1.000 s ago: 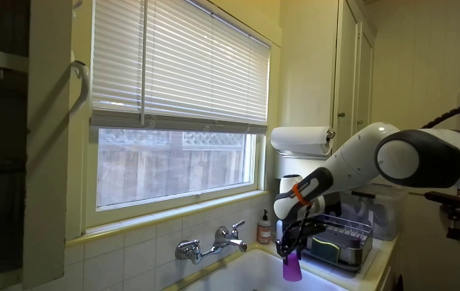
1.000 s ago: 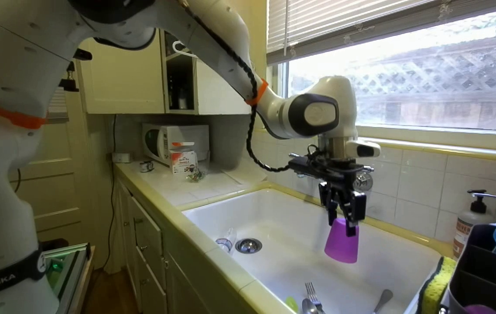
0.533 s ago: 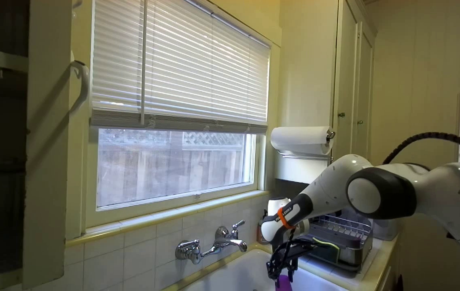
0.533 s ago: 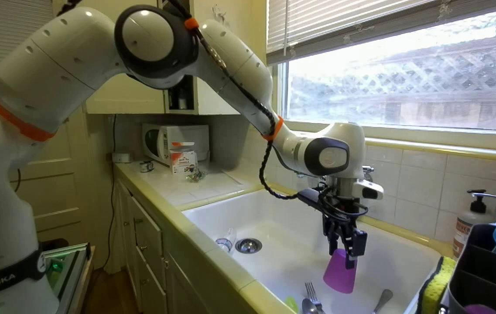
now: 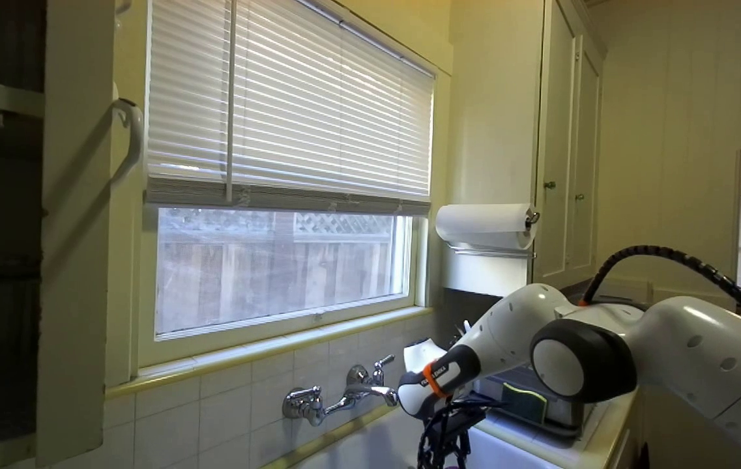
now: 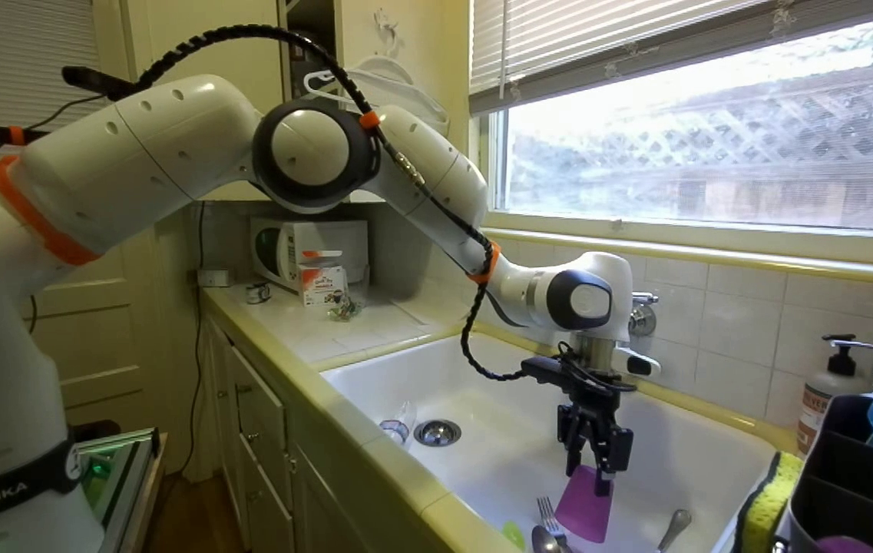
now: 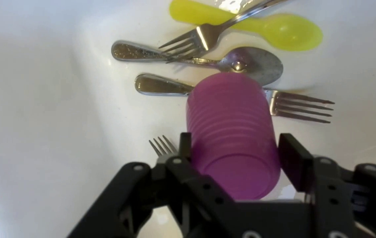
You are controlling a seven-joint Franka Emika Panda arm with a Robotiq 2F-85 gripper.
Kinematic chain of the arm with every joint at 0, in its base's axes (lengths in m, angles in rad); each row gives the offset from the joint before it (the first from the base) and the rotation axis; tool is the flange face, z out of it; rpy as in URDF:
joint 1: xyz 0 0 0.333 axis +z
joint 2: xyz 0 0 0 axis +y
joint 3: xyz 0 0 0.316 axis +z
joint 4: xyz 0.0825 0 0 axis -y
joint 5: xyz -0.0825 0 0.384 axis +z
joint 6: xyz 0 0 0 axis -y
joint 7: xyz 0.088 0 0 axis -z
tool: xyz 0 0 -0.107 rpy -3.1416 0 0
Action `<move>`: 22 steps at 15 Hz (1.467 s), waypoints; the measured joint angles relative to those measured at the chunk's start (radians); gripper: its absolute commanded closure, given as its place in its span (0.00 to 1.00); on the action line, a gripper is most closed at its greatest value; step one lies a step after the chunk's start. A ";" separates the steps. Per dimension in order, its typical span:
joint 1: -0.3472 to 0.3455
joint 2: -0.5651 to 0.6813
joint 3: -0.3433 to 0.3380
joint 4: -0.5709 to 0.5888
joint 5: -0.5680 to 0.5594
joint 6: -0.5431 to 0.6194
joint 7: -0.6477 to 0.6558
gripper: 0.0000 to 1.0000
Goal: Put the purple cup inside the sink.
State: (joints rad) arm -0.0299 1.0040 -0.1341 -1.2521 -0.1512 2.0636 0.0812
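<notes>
The purple cup (image 6: 586,505) is upside down, narrow end up and slightly tilted, within the sink (image 6: 482,392) in an exterior view. My gripper (image 6: 588,475) is shut on it from above, one finger on each side near its base. In the wrist view the cup (image 7: 230,125) stands between the pads of my gripper (image 7: 236,145), over cutlery on the sink floor (image 7: 42,99). I cannot tell whether its rim touches the cutlery or the floor. In an exterior view the gripper is low at the bottom edge and the cup is almost wholly cut off.
Below the cup lie forks (image 7: 300,105), a metal spoon (image 7: 257,64) and a yellow-green spoon (image 7: 290,31). The chrome faucet (image 5: 370,391) is on the wall. A sponge (image 6: 770,499), the dish rack (image 5: 559,413) and a soap bottle (image 6: 828,392) stand beside the sink.
My gripper has moved down with the cup still in it, deeper into the sink. It has also shifted slightly left in both exterior views.
</notes>
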 measured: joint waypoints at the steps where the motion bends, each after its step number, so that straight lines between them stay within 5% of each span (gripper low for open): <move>1: 0.000 -0.004 -0.002 -0.004 -0.003 0.025 0.000 0.58; 5: -0.021 -0.053 0.019 -0.115 0.017 0.319 -0.017 0.58; 11: -0.178 -0.104 0.132 -0.375 0.145 0.627 -0.159 0.58; 12: -0.192 -0.102 0.134 -0.400 0.145 0.644 -0.177 0.08; 13: -0.198 -0.104 0.133 -0.418 0.144 0.664 -0.191 0.07; 18: -0.153 -0.138 0.109 -0.491 0.117 0.696 -0.215 0.00; 22: 0.003 -0.274 -0.014 -0.660 0.033 0.792 -0.123 0.01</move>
State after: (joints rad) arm -0.0273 0.7303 -0.1484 -1.9118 -0.1180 2.8558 -0.0416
